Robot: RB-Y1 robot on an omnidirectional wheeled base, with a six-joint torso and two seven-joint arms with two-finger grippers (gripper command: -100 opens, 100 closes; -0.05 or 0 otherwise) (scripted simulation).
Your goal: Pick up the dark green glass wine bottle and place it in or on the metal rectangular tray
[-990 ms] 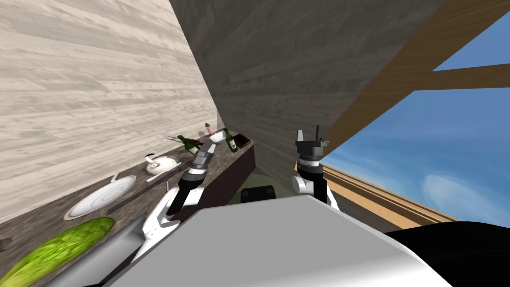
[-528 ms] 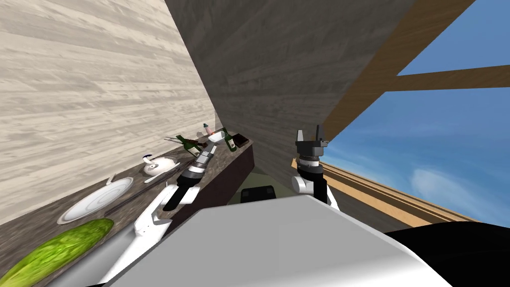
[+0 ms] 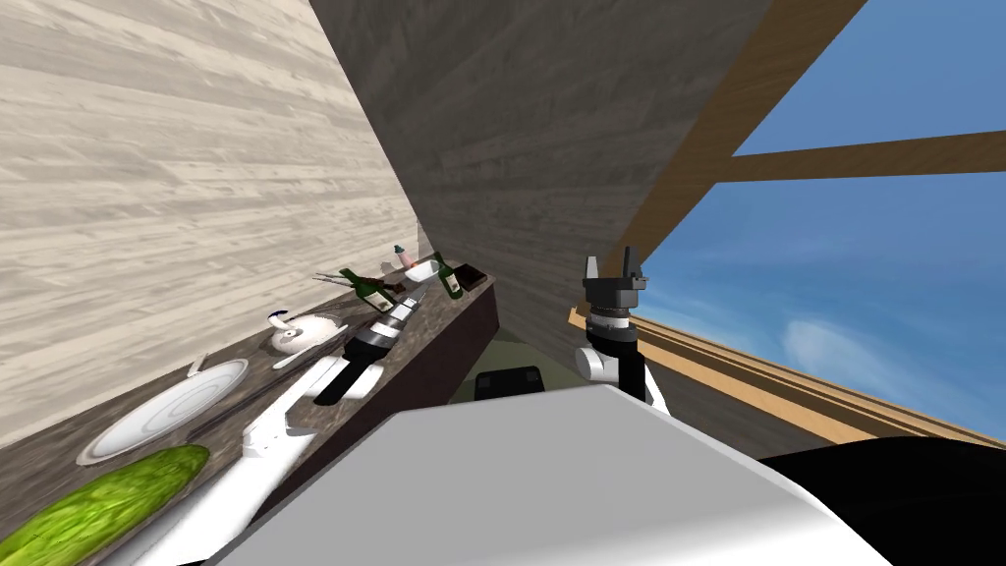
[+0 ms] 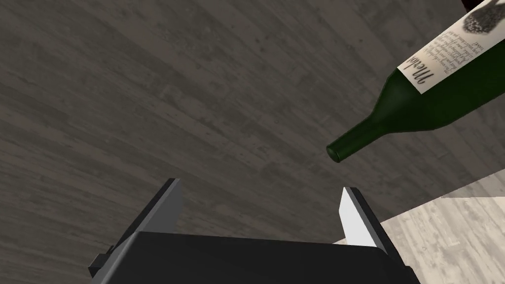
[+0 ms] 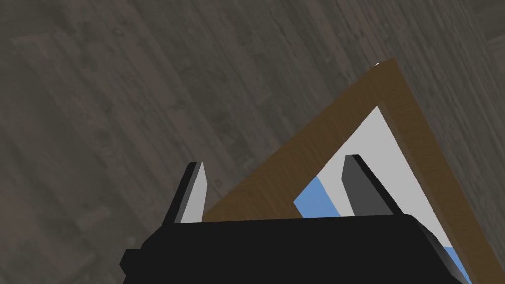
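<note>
Entry: left arm is stretched out along the dark counter (image 3: 246,393) by the pale wall, with the left gripper (image 3: 418,294) low over the far stretch of it. In the left wrist view the left gripper (image 4: 259,185) stands wide, its fingers about a third of the frame apart and nothing between them. The wine bottle (image 4: 429,106) is dark green with a cream label bearing script. It lies ahead of the fingers and off to the side of the lighter finger (image 4: 356,217), neck slanting back toward the gripper. Its open mouth sits just past that fingertip, apart from it and outside the gap. No contact is visible. In the head view two dark green bottles flank the gripper on the counter, a nearer bottle (image 3: 363,285) toward the wall and a farther bottle (image 3: 449,278) toward the counter's end. I cannot tell which of them the wrist camera is looking at. A dark rectangular tray (image 3: 473,278) lies at the counter's far end just beyond the farther bottle, and a small white bowl (image 3: 424,270) sits between the two bottles. Closer to me are a white teapot (image 3: 300,332), a white plate (image 3: 162,411) and a leafy green cabbage or lettuce. The right gripper (image 3: 609,260) points upward, well apart from the counter, and the right wrist view shows its fingers (image 5: 195,197) spread wide and empty.
</note>
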